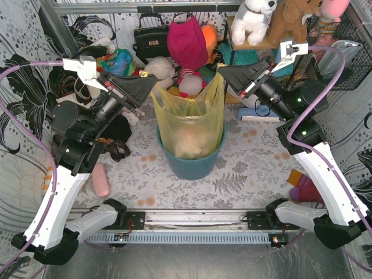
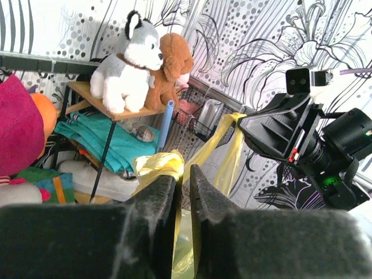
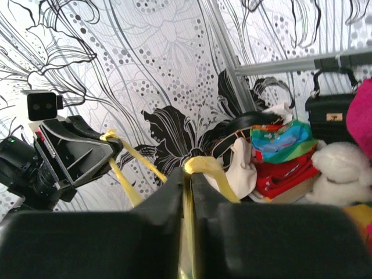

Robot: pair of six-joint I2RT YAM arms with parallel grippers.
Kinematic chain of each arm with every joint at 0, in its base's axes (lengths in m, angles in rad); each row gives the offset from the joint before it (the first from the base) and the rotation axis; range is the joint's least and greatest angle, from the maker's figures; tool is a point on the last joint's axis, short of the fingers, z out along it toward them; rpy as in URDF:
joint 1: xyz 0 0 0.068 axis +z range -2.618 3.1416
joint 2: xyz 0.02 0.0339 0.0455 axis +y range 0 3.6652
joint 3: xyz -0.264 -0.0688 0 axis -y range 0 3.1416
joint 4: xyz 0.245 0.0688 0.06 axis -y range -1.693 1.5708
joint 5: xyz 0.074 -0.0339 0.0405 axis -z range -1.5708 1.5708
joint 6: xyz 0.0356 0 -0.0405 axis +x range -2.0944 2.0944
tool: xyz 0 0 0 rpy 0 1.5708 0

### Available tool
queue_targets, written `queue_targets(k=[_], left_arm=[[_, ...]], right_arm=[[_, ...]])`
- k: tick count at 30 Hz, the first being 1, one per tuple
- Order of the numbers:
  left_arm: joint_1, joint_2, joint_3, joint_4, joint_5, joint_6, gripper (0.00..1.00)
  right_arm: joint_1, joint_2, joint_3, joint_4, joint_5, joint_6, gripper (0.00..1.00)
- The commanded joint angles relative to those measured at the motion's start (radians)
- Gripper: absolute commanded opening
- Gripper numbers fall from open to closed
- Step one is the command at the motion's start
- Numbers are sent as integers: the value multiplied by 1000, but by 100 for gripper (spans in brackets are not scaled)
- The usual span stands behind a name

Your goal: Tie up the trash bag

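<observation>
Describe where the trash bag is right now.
In the top view, the trash bag stands at table centre inside the teal bin, its handles pinched by the left pincer and right pincer.

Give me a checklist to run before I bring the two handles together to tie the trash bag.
1. Left gripper pinching the left handle strip: ok, yellow plastic sits between the fingers.
2. Right gripper pinching the right handle strip: ok, jaws closed on it.
3. Both strips raised above the bag's mouth: ok in the top view.
4. Trash bag seated in the teal bin: ok.
5. Clearance from the magenta plush toy behind the bag: cannot tell.
6. Enough strip length beyond each pinch for a knot: cannot tell.
</observation>
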Motion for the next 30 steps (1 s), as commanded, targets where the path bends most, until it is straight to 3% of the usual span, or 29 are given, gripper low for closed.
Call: queue_targets(k=[1,4,9,21,25,30], left_arm=[[3,-22,-50,60,-30,-12,29],[3,-25,-62,58,-8,-8,39],[4,-33,-81,43,-5,14,45],[3,-16,-77,31,14,17,50],[3,-7,-72,32,32,15,53],[3,6,-54,51,31,14,57]], right_arm=[[0,-18,-45,24,-8,-16,20],[0,-13,-46,8,-58,-24,40],[-1,-4,-36,-14,-100,-40,45],[0,55,-30,14,-193,5,41],[-1,63,-40,67,-220,38,32],[0,88,-31,172,-277,110,34]])
